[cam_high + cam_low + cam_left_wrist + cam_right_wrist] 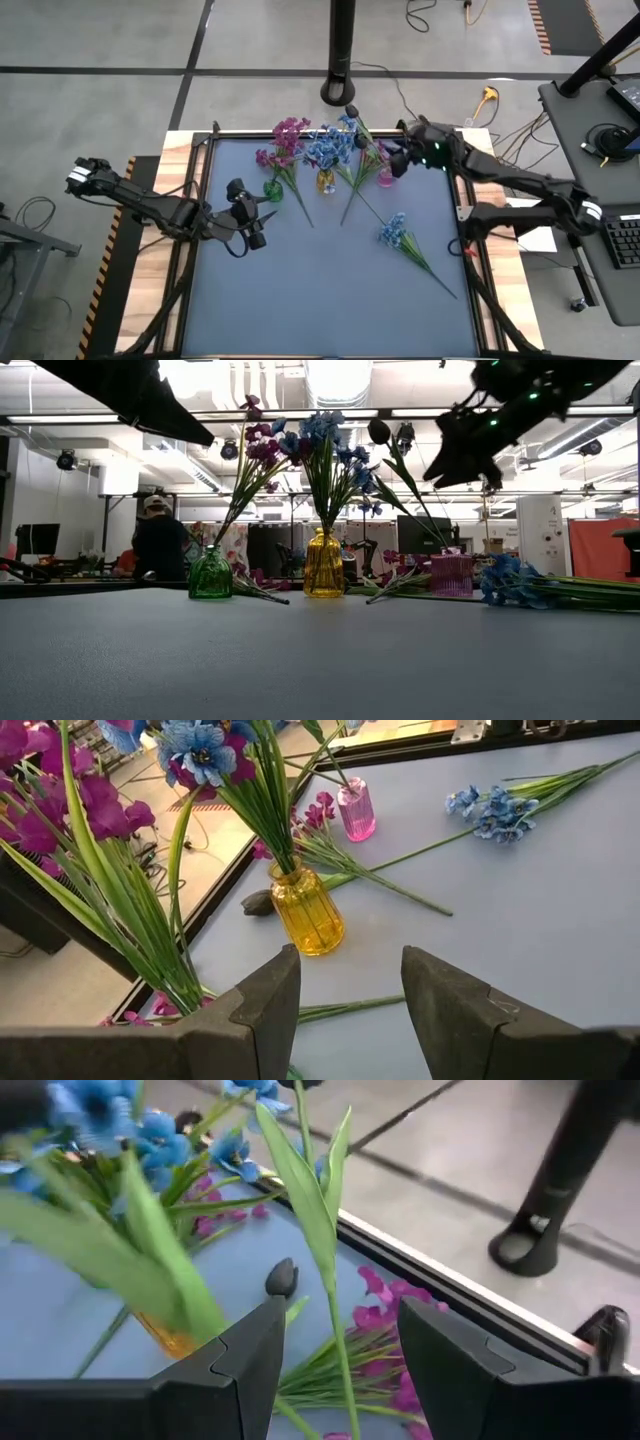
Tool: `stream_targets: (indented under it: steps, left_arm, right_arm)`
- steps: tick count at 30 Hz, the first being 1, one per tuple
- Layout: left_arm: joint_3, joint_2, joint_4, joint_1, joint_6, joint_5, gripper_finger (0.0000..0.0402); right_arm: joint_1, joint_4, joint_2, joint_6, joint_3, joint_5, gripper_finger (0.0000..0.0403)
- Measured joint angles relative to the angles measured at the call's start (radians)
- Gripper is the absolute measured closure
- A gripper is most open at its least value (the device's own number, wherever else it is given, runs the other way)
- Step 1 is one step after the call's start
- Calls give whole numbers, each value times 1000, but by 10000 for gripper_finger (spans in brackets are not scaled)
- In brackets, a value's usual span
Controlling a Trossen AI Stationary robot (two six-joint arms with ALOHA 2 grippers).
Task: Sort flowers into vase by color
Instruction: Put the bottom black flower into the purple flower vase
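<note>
Three vases stand in a row at the far side: a green vase point(272, 188) with magenta flowers point(288, 135), a yellow vase point(325, 182) with blue flowers point(325, 148), and a pink vase point(385, 178) with a dark purple bud point(378, 430) on a tall stem. My right gripper point(394, 160) hovers open by the pink vase. In the right wrist view a leafy stem point(335, 1295) rises between its fingers point(250, 1350) without touching them. My left gripper point(263, 227) hangs open and empty near the green vase, facing the yellow vase point(305, 910).
A loose blue sprig point(395, 232) lies at the table's right middle, its stem toward the near right. A magenta sprig point(315, 815) and a dark bud point(258, 902) on a long stem lie between the yellow and pink vases. The near half of the blue mat point(320, 310) is bare.
</note>
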Motion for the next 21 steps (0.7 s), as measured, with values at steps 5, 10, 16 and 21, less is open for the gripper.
stream_targets:
  steps: [5, 10, 16, 21]
  left_arm:
    - [0, 0, 0, 0, 1, 0, 242]
    - [0, 0, 0, 0, 21, 0, 242]
    - [0, 0, 0, 0, 22, 0, 242]
    - [0, 0, 0, 0, 22, 0, 242]
  right_arm:
    - [-123, -79, 144, -81, 141, -186, 216]
    - [-208, -134, 286, -193, 260, -394, 216]
    - [-243, -278, 445, -348, 412, -490, 216]
    - [-244, -373, 547, -442, 506, -537, 216]
